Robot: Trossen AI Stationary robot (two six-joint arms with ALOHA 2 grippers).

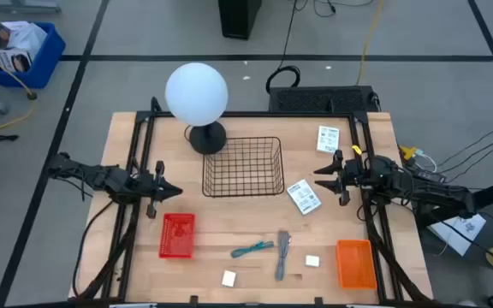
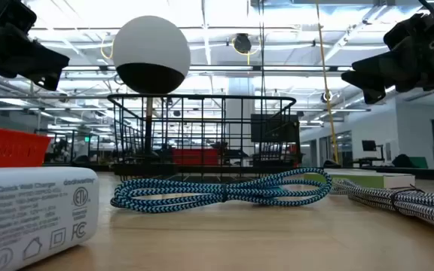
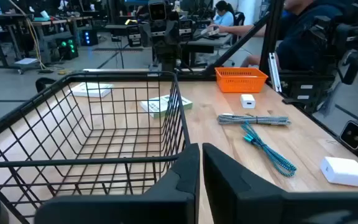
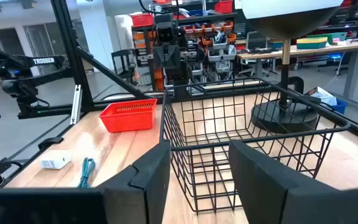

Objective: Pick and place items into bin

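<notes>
The left gripper [image 1: 171, 190] hovers at the table's left side, its dark blocky fingers [image 3: 179, 180] nearly together with a thin slit between them, clenched on nothing; it points toward the black wire basket [image 1: 243, 166]. The right gripper [image 1: 320, 176] hangs at the right side, its fingers [image 4: 263, 174] spread apart and released, also empty, facing the basket from the other side.

The basket is an open grid of thin black wire on the pale wooden table [image 1: 212, 244]; nothing lies inside it. Just behind its left corner stands a lamp [image 1: 197, 94] with a smooth white globe on a round dark base.

One flat white printed packet [image 1: 303, 197] lies just beside the basket's right front corner, near the right gripper; a second packet [image 1: 328, 138] lies further back, near the table's right rear corner. Toward the front edge lie a thin teal braided cable [image 1: 253, 249], coiled in a loose bundle, and just right of it a grey braided cable [image 1: 282, 254], laid lengthwise. A small white block [image 1: 229, 278] sits at the front edge, another white block [image 1: 312, 261] right of the grey cable; in the low view the nearer one fills the corner, cut off, its printed marks only partly legible.

A red perforated tray [image 1: 178, 235] sits front left; an orange tray [image 1: 355, 263] front right.
</notes>
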